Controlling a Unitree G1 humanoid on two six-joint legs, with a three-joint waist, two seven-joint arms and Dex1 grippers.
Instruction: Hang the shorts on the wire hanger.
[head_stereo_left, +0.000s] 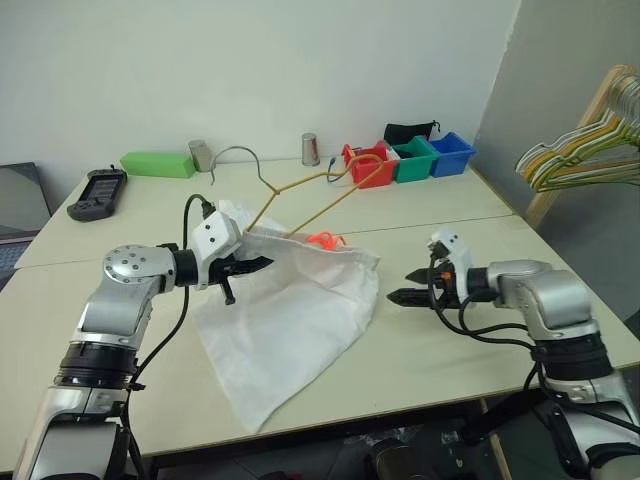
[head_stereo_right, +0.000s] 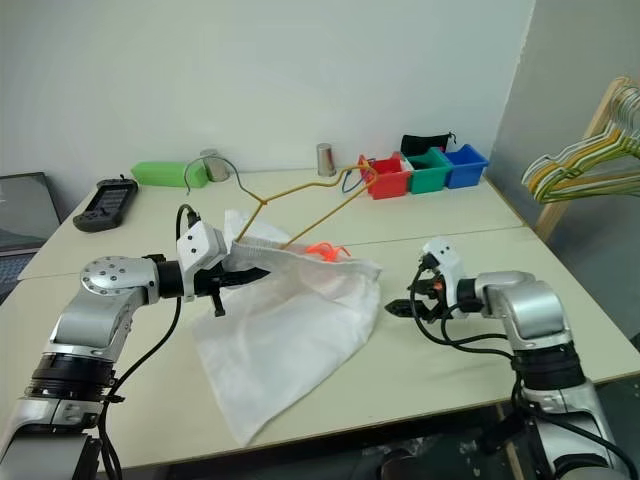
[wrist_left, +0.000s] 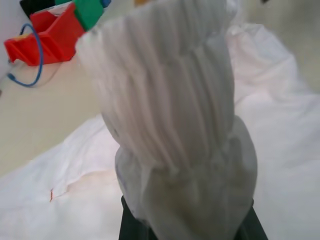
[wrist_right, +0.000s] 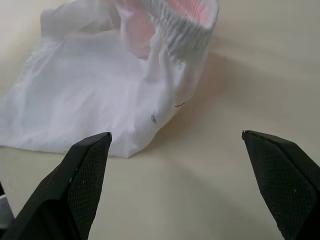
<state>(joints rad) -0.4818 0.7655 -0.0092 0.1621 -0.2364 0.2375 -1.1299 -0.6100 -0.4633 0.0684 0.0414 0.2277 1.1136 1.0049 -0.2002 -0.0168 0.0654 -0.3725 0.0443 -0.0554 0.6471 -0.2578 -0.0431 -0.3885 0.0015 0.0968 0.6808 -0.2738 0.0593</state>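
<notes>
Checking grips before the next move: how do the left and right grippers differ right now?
The left gripper is shut on the shorts, bunching the waistband; the right gripper is open and holds nothing. The left sits by the wire hanger; the right hovers beside the shorts, off the fabric. Both point inward over the table.

R gripper (wrist_right: 175, 145) fingers wide apart | shorts (wrist_right: 95, 100) on table (wrist_right: 260, 75), just ahead, untouched

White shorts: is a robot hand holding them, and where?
Yes. The left gripper pinches the thin white fabric shorts at their bunched waistband; the right gripper is open, holding nothing.
</notes>
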